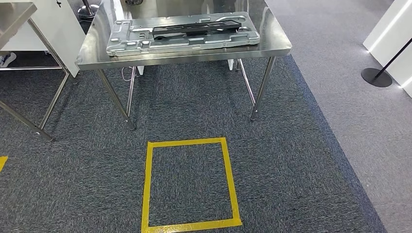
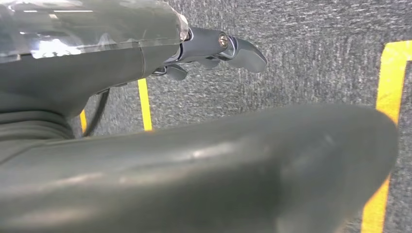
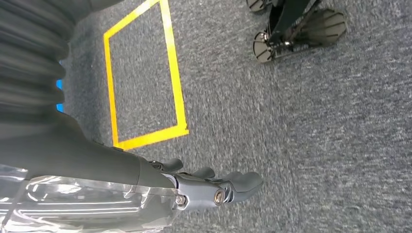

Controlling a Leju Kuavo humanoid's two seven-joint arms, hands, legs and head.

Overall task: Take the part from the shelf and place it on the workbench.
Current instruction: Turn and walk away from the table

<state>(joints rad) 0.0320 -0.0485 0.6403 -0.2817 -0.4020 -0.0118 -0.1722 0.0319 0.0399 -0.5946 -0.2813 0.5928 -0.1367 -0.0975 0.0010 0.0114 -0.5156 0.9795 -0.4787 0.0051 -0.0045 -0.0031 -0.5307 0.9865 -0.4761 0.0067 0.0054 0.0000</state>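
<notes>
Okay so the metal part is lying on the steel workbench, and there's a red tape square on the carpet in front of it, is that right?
Not quite. The tape square on the carpet is yellow, not red, as the head view shows. The rest holds: the metal part lies flat on the steel workbench, and the square is on the carpet in front of it.

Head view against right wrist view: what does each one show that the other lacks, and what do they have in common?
Head view alone: the steel workbench with the flat metal part lying on it, a second table and a black stanchion base. Right wrist view alone: the right hand, holding nothing, fingers extended above the floor. Shared: grey carpet and a yellow tape square; whether it is the same square cannot be told.
</notes>
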